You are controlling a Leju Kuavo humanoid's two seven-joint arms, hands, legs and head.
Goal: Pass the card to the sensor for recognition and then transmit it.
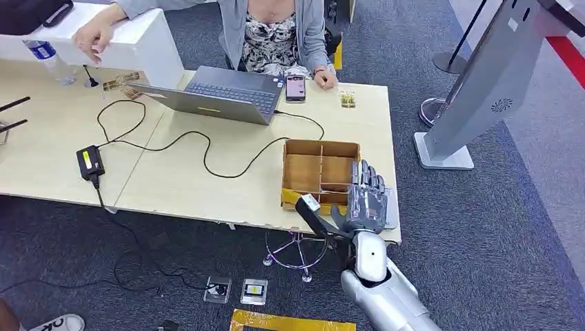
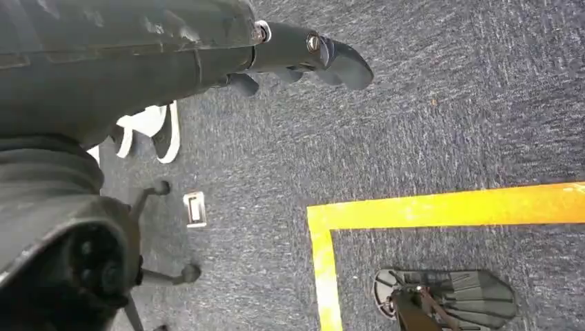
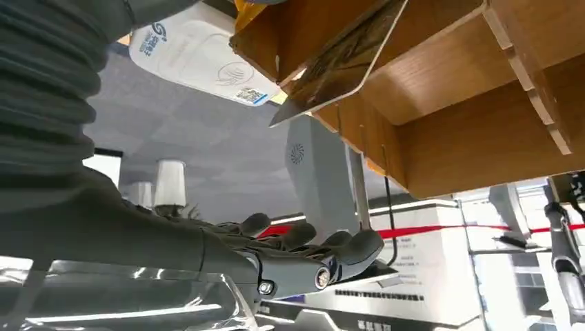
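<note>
The right hand (image 1: 365, 200) lies flat, fingers extended and empty, over the right edge of the wooden divided box (image 1: 319, 172) at the table's (image 1: 207, 186) near corner. A card (image 3: 345, 62) leans in a box compartment. At twelve o'clock sit a laptop (image 1: 221, 93) and a person (image 1: 276, 34); a grey kiosk (image 1: 483, 89) stands at two o'clock. The left hand (image 2: 303, 58) hangs over carpet, fingers extended, empty. The right hand hides only the box's right edge.

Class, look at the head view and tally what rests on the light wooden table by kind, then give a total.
Laptop: 1
Smartphone: 1
Water bottle: 1
Black power adapter: 1
Wooden divided box: 1
Other items: several
Total: more than 5
</note>
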